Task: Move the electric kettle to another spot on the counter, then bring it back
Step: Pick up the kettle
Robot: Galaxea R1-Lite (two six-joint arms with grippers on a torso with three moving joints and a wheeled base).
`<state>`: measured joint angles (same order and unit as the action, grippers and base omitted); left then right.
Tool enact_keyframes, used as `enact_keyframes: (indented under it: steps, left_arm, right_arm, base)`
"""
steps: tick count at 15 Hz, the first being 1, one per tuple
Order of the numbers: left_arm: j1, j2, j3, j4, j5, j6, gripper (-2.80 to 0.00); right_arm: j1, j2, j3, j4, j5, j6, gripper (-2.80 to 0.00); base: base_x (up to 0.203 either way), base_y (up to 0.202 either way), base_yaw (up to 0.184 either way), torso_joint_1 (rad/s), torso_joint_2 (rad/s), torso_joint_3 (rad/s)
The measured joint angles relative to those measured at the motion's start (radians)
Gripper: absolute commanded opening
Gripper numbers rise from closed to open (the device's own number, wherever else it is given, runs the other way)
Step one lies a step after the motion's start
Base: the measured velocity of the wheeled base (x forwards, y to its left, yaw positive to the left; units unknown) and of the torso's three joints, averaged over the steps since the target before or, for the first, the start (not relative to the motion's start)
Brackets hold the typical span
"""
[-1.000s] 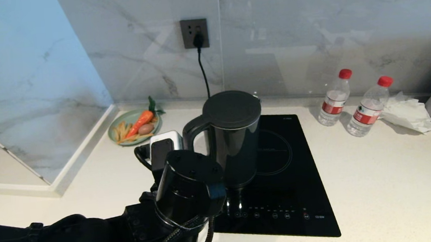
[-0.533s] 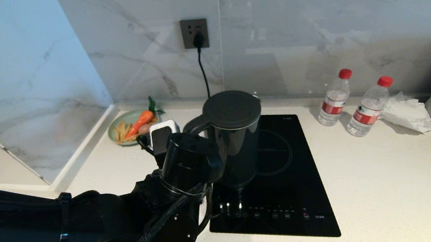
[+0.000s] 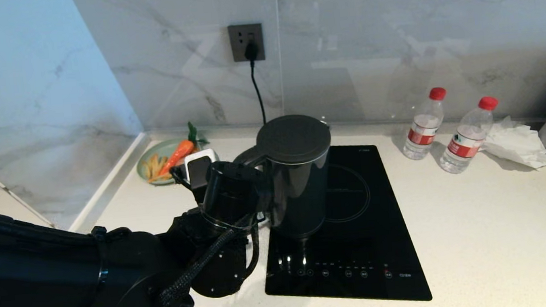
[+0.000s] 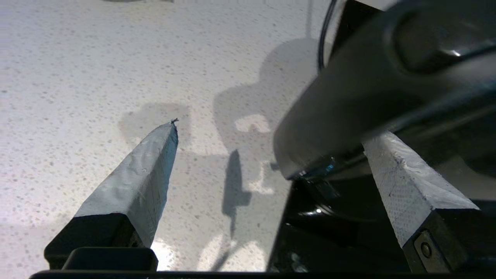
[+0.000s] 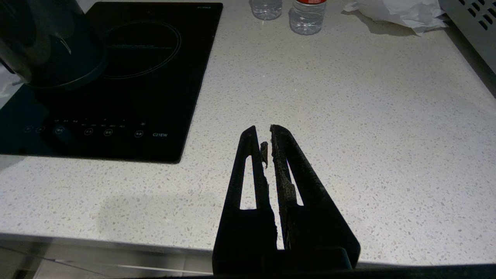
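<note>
Head view: nearest, the left gripper (image 4: pixel 271 128) has its jaws spread wide on either side of the loop handle of the tall glossy black electric kettle (image 3: pixel 296 171), which stands upright on the near-left part of the black glass cooktop (image 3: pixel 358 225) set in the white speckled counter (image 3: pixel 482 234), while the right gripper (image 5: pixel 267 135), jaws nearly pressed together, hangs above the counter's front edge.

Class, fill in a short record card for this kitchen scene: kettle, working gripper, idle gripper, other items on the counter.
kettle: electric kettle upright on the black cooktop, lid on
working gripper: left gripper, jaws wide open at the kettle's handle, not closed on it
idle gripper: right gripper, shut, above the counter
other items: two water bottles, plate with a carrot, crumpled tissue
</note>
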<state>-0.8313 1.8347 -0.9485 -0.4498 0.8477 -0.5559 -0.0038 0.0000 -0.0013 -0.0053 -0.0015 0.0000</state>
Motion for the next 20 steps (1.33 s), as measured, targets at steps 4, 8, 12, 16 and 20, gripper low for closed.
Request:
enact_keyframes:
  steps: [4,8,12,16,20]
  left_arm:
    - [0.008,0.001,-0.004,-0.049,0.001,0.047,0.00]
    - [0.003,0.005,-0.004,-0.094,0.002,0.077,0.00]
    - [-0.002,0.013,-0.024,-0.092,0.003,0.079,0.00]
    - [-0.001,0.016,-0.018,-0.093,0.053,0.081,0.00]
    - [0.007,0.006,0.004,-0.094,0.077,0.081,0.00]
  right_arm:
    - [0.000,0.000,0.000,0.000,0.000,0.000,-2.80]
    - [0.000,0.000,0.000,0.000,0.001,0.000,-2.80]
    - [0.000,0.000,0.000,0.000,0.000,0.000,-2.80]
    - [0.000,0.000,0.000,0.000,0.000,0.000,-2.80]
    - [0.000,0.000,0.000,0.000,0.000,0.000,-2.80]
  base:
    - [0.000,0.000,0.000,0.000,0.00,0.000]
    - [0.000,0.000,0.000,0.000,0.00,0.000]
    - [0.000,0.000,0.000,0.000,0.00,0.000]
    - [0.000,0.000,0.000,0.000,0.00,0.000]
    - [0.000,0.000,0.000,0.000,0.00,0.000]
